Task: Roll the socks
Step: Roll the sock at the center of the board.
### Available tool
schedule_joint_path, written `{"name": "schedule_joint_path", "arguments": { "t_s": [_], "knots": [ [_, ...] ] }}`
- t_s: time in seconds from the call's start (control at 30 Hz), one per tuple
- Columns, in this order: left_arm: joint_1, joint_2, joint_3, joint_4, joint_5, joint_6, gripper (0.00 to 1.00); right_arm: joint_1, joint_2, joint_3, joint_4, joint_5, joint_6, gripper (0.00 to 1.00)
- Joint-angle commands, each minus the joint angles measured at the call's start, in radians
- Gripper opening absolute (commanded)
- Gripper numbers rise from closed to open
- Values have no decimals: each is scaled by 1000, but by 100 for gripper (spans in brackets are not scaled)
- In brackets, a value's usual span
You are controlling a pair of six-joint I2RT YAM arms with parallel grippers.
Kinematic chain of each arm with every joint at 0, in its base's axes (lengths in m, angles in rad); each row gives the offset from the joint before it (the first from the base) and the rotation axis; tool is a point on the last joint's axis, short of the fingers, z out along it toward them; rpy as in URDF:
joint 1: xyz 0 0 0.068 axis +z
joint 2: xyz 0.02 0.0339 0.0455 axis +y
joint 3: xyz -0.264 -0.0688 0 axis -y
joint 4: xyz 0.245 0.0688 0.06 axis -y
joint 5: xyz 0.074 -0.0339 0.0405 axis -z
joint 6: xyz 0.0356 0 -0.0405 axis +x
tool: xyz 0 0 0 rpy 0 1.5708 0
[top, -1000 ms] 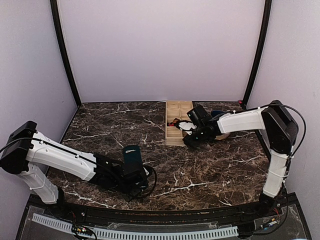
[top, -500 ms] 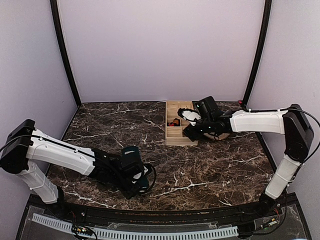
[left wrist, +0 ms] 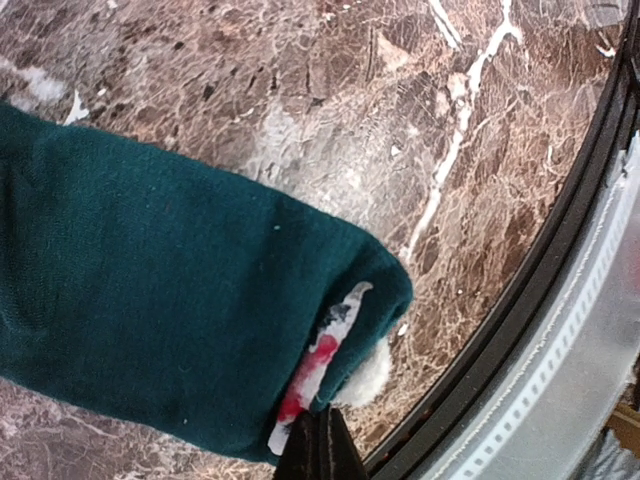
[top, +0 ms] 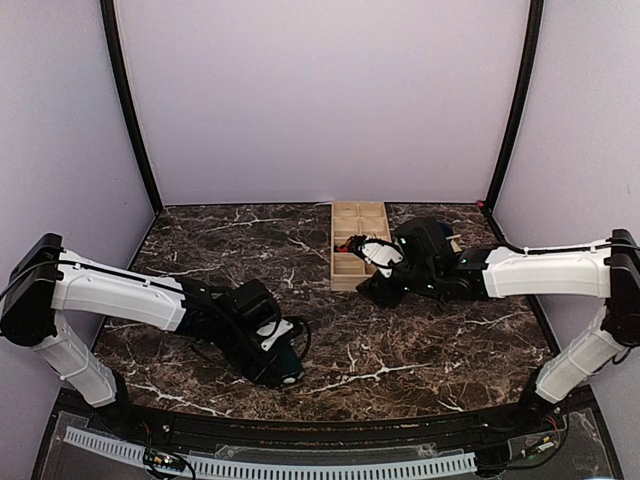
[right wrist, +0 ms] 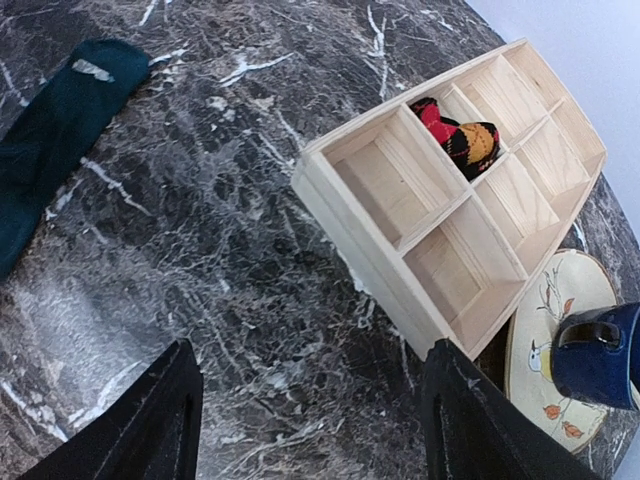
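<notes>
The plain teal sock lies flat on the marble, with a white-and-red tag at its near end. My left gripper is shut, pinching that end close to the table's front edge. In the top view the left gripper covers most of this sock. The right wrist view shows the teal sock stretched out at the upper left. The argyle sock sits bundled in a middle compartment of the wooden organizer, where the top view also shows the argyle sock. My right gripper stands open and empty over bare marble beside the organizer's front corner.
A bird-patterned plate with a dark blue mug on it stands right of the organizer. A black rim and a slotted rail run along the table's front edge beside the left gripper. Black posts stand at the back corners.
The right gripper has risen beside the organizer and stands wider open; the argyle sock stays in its compartment. The left gripper, still shut, has turned but hardly moved.
</notes>
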Motion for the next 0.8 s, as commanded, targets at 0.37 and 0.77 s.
{"name": "schedule_joint_path", "arguments": {
  "t_s": [0.37, 0.77],
  "knots": [
    [136, -60, 20, -66, 250, -23, 0, 342, -183, -165, 101, 98, 118, 69],
    [195, -24, -3, -69, 352, -2, 0, 521, -50, -138, 167, 165, -37, 70]
  ]
}}
